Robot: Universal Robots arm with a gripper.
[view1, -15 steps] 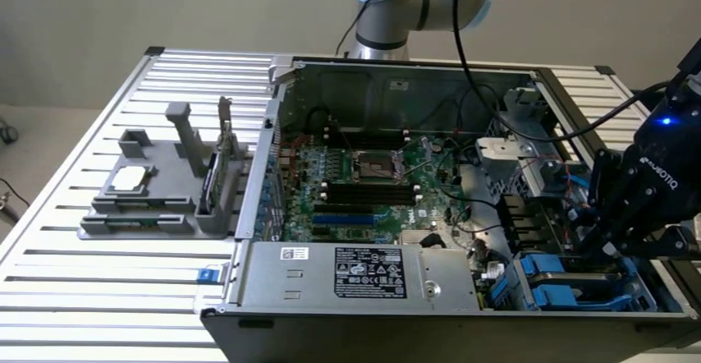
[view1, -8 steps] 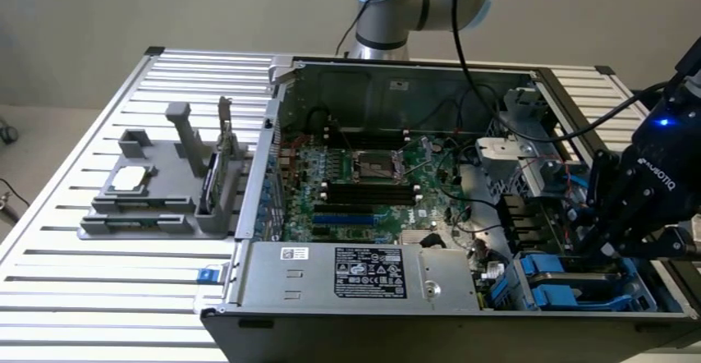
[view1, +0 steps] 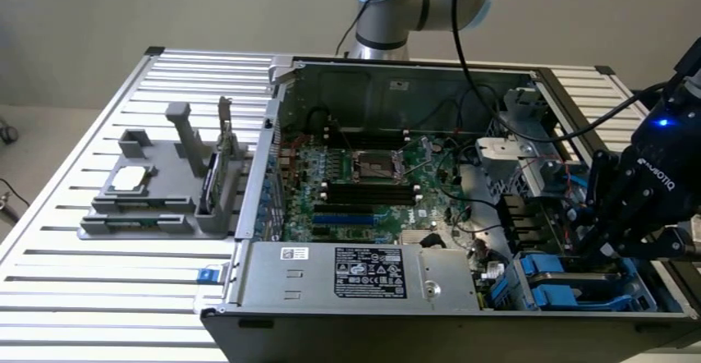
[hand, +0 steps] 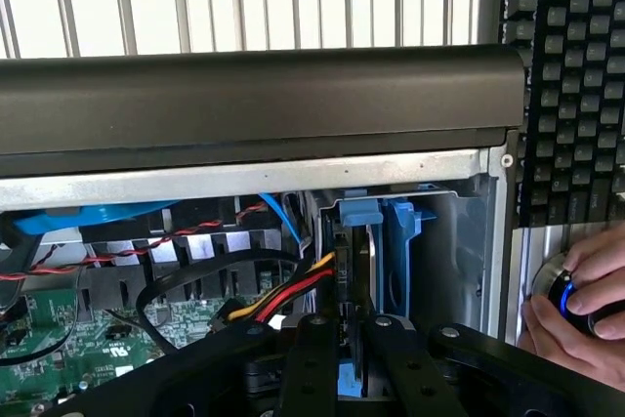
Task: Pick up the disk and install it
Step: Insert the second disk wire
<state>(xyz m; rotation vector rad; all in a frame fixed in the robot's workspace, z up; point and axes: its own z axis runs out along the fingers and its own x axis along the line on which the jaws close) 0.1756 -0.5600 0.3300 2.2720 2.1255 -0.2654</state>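
Our gripper (hand: pixel 354 358) sits closest, its dark fingers (hand: pixel 311 363) closed on the disk (hand: pixel 354 271), held edge-up over the blue bay (view1: pixel 570 285) at the case's (view1: pixel 328 297) four o'clock corner. We judge it must stay square to the slot. Our arm reaches down steeply; a hand (hand: pixel 586 305) rests nearby.

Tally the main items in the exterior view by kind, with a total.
Open computer case: 1
Silver labelled box inside the case: 1
Grey holder on the slatted table: 1
Gripper, over the case's blue drive bay: 1
Total: 4
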